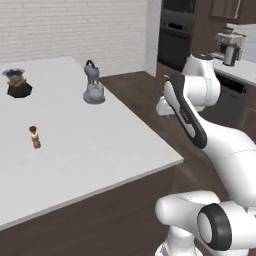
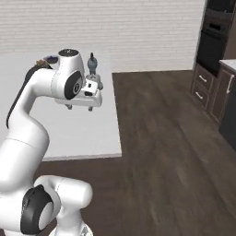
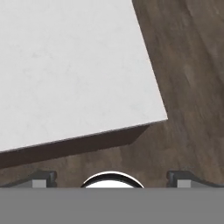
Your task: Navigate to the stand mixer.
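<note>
The blue-grey stand mixer (image 1: 93, 85) with its pale bowl stands near the right edge of the white island counter (image 1: 100, 150). In the right base view the stand mixer (image 2: 93, 64) is partly hidden behind my hand. My gripper (image 2: 80, 107) hangs open over the floor just short of the counter's near edge, well short of the mixer, with nothing between its fingers. In the hand view the fingertips (image 3: 43, 177) stand far apart above the wood floor near the counter's corner (image 3: 148, 109).
A dark pot with a plant (image 1: 19, 84) and a small bottle (image 1: 34, 137) sit on the island's left part. A silver coffee machine (image 1: 230, 47) stands on the right side counter. Wall ovens (image 2: 214, 41) rise at the back. Wood floor (image 2: 166, 138) lies open between island and cabinets.
</note>
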Robot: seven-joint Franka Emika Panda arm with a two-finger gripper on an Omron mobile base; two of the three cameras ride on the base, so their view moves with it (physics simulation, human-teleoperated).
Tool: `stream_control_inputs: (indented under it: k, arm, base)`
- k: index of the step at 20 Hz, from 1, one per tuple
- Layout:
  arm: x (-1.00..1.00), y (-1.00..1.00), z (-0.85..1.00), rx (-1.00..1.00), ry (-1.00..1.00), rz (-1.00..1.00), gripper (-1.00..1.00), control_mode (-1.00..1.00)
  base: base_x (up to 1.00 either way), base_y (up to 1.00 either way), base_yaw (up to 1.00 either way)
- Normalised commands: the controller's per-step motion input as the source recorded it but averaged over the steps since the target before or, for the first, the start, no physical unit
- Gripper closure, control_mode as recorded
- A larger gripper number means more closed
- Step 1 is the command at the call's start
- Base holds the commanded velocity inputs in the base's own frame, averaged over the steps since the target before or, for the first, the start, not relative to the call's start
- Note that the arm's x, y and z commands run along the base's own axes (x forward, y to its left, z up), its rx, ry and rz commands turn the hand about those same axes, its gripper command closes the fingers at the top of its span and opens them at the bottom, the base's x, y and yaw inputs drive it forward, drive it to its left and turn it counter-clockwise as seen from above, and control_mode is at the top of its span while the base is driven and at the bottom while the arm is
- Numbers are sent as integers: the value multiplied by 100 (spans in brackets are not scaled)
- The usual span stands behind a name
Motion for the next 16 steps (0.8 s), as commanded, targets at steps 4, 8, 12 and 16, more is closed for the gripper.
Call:
stream_control_inputs:
  k: [4, 8, 12, 16]
  arm:
    - [0, 0, 0, 0, 0, 0, -100, 100]
    - [0, 0, 0, 0, 0, 0, -100, 100]
    - [0, 0, 0, 0, 0, 0, -100, 100]
    - [0, 0, 0, 0, 0, 0, -100, 100]
  base:
    - [50, -100, 45]
    - [49, -100, 45]
    - [48, -100, 45]
    - [47, -100, 46]
